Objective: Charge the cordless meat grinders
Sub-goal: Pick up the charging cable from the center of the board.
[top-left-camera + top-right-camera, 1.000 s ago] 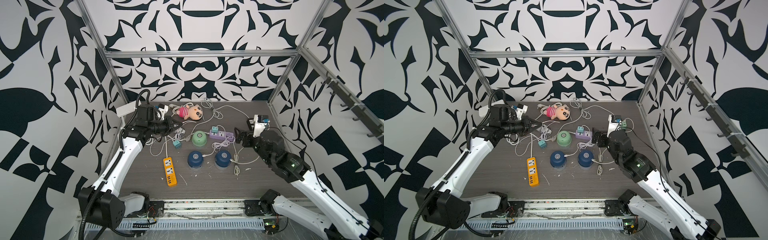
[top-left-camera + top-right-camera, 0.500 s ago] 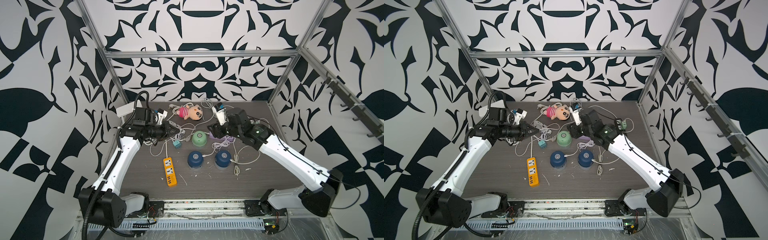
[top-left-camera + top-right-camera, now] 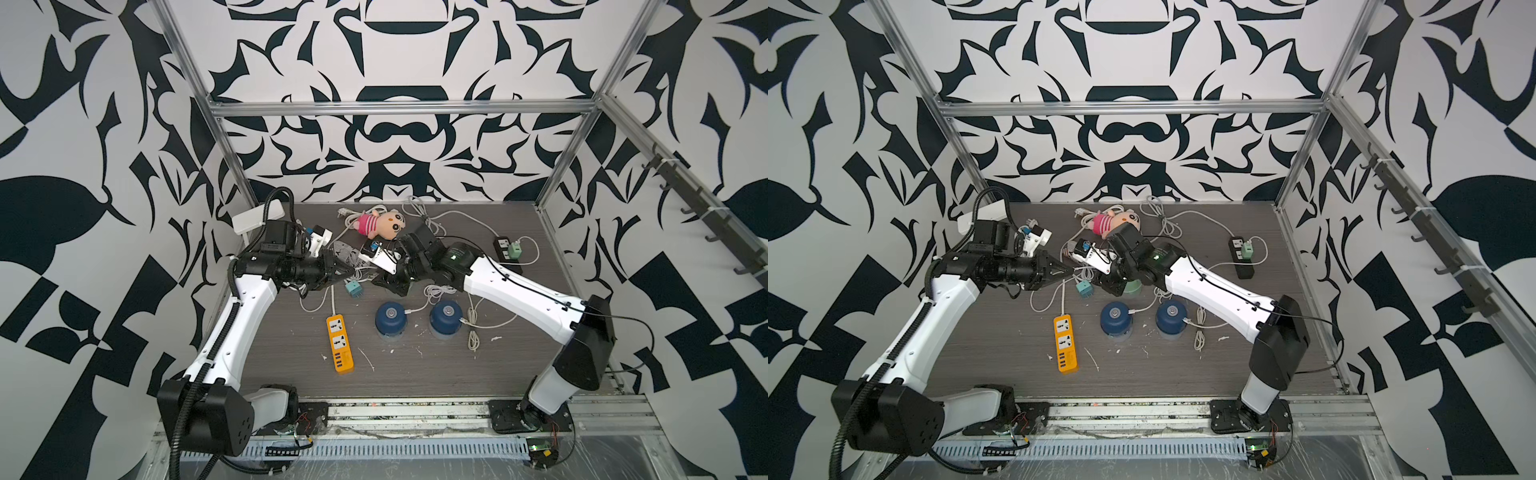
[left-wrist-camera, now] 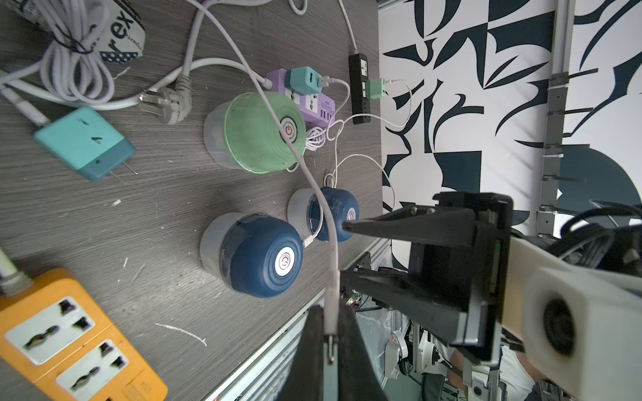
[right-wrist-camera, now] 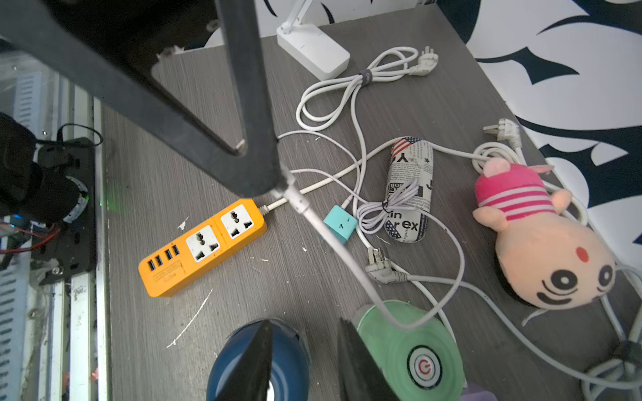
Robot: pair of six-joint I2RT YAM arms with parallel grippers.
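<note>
Left fingers [image 4: 354,354] clamp the white cable [image 4: 331,277] at its plug end; right gripper [image 4: 344,250] gapes astride it (handover, prob.). Next: seat plug in mint grinder [image 4: 250,139], port unseen.

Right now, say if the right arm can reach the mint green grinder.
Probably yes: right gripper hangs open by the mint green grinder; only the white cable in the left gripper crosses its dome.

newsprint case [image 5: 411,194]: "rex" | mint green grinder [image 4: 253,139], dark blue grinder [image 4: 257,257]: red power signs
</note>
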